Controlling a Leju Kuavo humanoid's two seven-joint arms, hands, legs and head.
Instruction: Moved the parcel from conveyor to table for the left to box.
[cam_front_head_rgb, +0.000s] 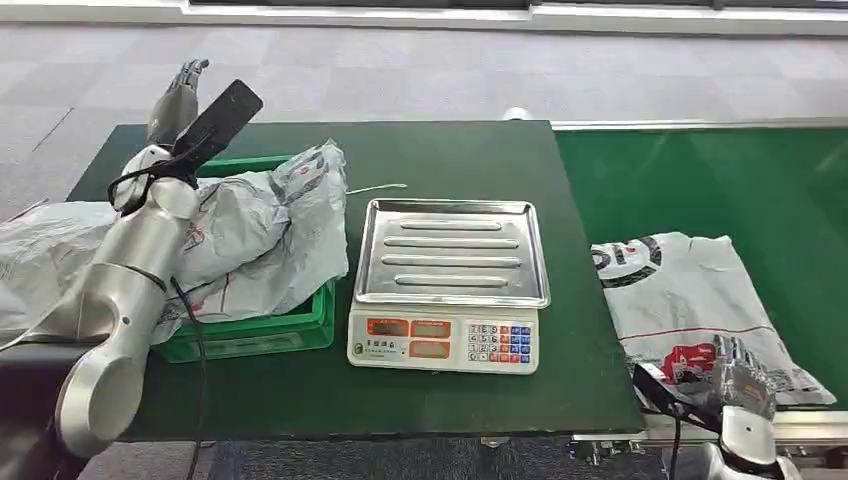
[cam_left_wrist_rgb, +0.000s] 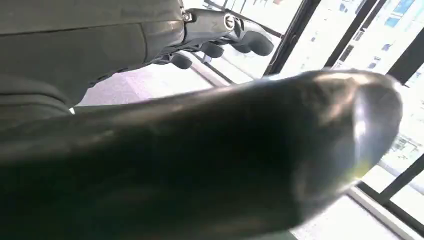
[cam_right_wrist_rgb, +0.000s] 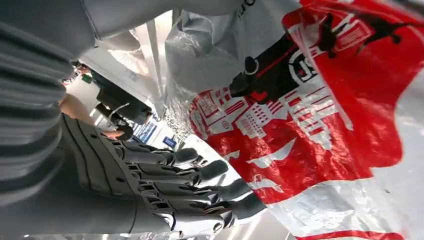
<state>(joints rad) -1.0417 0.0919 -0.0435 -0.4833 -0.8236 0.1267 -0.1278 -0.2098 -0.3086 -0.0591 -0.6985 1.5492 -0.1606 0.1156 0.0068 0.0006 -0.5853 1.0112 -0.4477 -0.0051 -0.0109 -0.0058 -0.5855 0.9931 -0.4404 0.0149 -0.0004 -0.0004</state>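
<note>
A grey-white plastic parcel (cam_front_head_rgb: 690, 300) with red and black print lies flat on the green conveyor belt (cam_front_head_rgb: 700, 170) at the right. My right hand (cam_front_head_rgb: 738, 378) is at the parcel's near edge, low in the head view. In the right wrist view its fingers (cam_right_wrist_rgb: 170, 185) are stretched out and apart beside the parcel (cam_right_wrist_rgb: 325, 100), with nothing held. My left hand (cam_front_head_rgb: 178, 98) is raised above the table's far left corner, fingers apart and empty; its thumb (cam_left_wrist_rgb: 225, 160) and fingers (cam_left_wrist_rgb: 235, 40) hold nothing in the left wrist view.
A green crate (cam_front_head_rgb: 255, 338) on the dark green table (cam_front_head_rgb: 450, 150) is heaped with crumpled grey parcels (cam_front_head_rgb: 260, 225); another parcel (cam_front_head_rgb: 40, 250) lies left of it. An electronic scale (cam_front_head_rgb: 450, 285) with a steel pan stands between the crate and the conveyor.
</note>
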